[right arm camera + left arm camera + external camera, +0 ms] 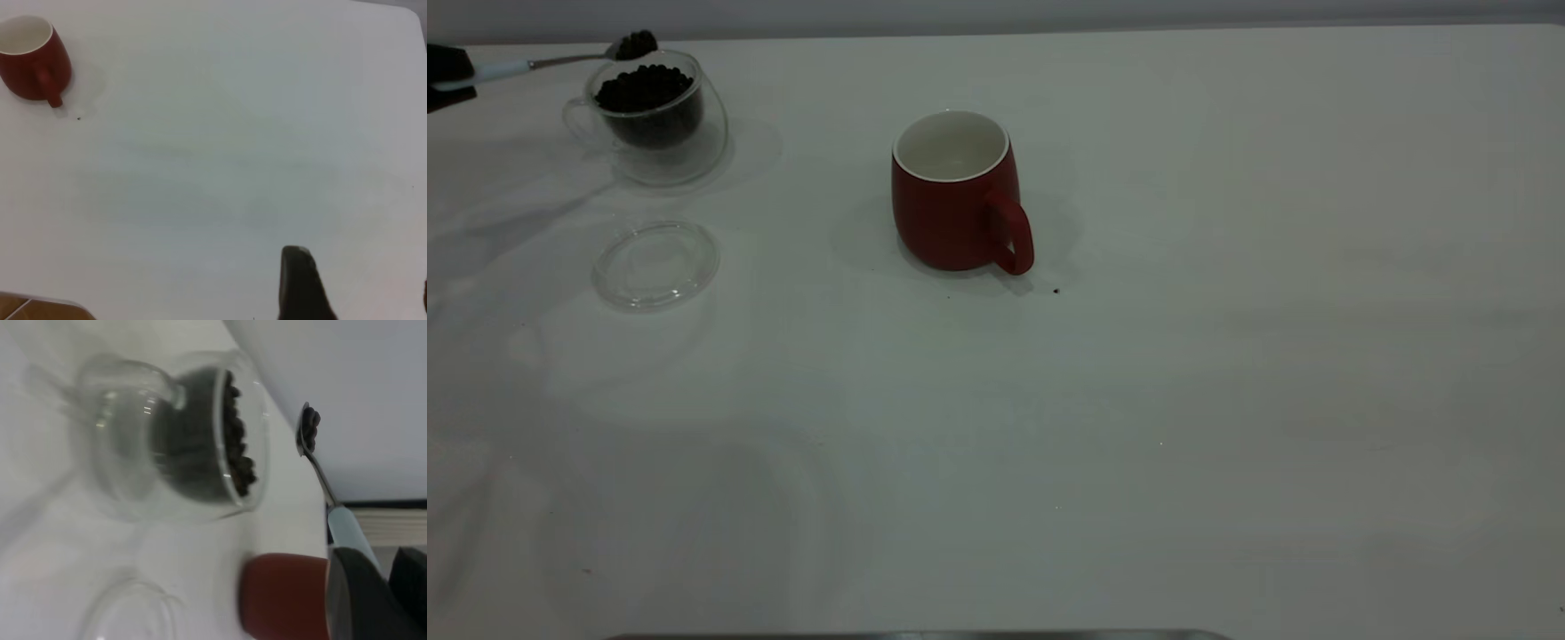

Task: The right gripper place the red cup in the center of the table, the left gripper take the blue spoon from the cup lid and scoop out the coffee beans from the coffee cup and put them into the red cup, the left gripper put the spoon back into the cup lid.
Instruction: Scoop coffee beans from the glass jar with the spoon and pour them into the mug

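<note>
The red cup (956,204) (30,60) (283,593) stands upright near the middle of the table (1227,356), its white inside showing no beans and its handle facing the front. At the far left, my left gripper (445,76) (380,570) is shut on the pale handle of the blue spoon (543,62) (320,473). The spoon's bowl carries coffee beans (636,43) (310,427) and hangs just above the far rim of the coffee cup (649,116) (180,440), which is full of beans (643,87). The cup lid (655,264) lies flat with nothing on it. My right gripper (360,273) hovers open, far from the red cup.
One stray bean (1056,290) (79,119) lies on the table just in front of the red cup's handle. A metal edge (916,635) runs along the table's near side. The wall (996,13) is close behind the coffee cup.
</note>
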